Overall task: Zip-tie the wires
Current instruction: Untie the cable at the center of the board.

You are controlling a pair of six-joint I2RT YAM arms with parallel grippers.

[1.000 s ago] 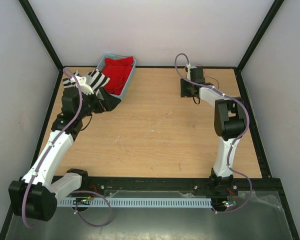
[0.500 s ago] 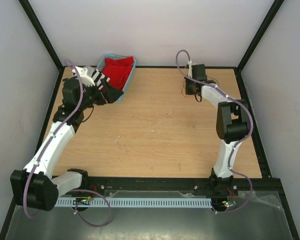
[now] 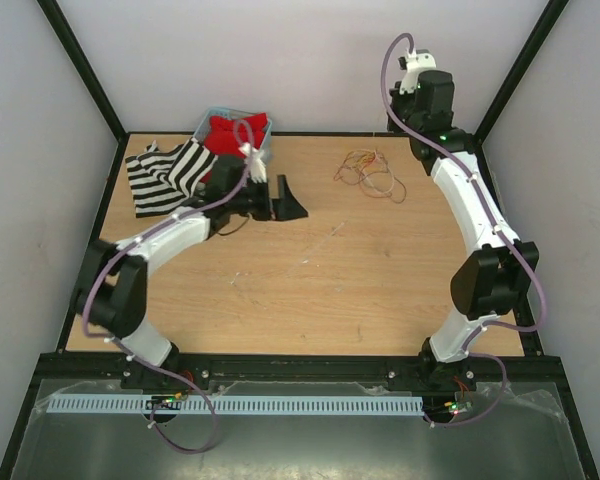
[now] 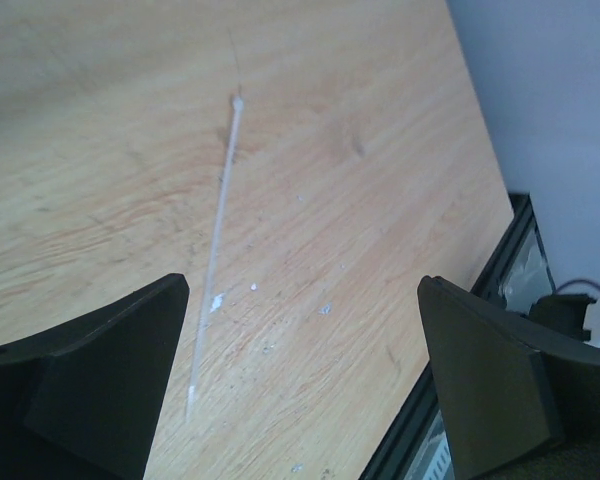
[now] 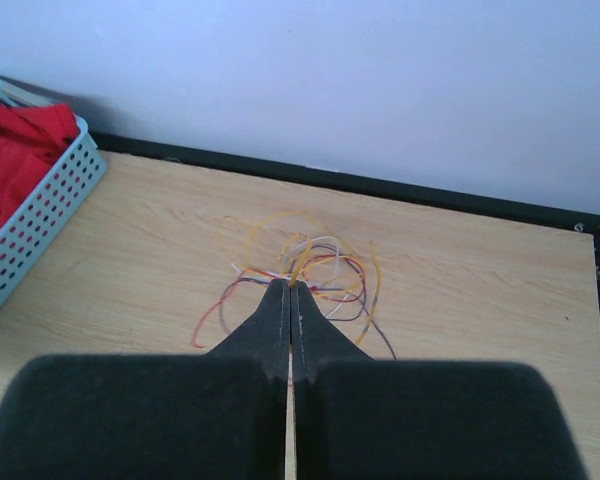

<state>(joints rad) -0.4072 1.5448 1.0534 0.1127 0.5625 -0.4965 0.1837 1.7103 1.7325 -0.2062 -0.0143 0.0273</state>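
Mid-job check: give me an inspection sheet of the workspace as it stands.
Surface: wooden table, few white specks.
Job's things: wires in a loose tangle, far right, untied; zip tie flat on the table below the left hand.
Clutter: blue basket holding red cloth; striped cloth beside it.
Hands: left hand open, empty; right hand shut, raised, a thin wire held.
Cables: lilac cables along both arms, clear of the wires.
Surroundings: white walls, black frame.

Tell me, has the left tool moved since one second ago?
Yes. The left tool moved to the right, away from the blue basket.
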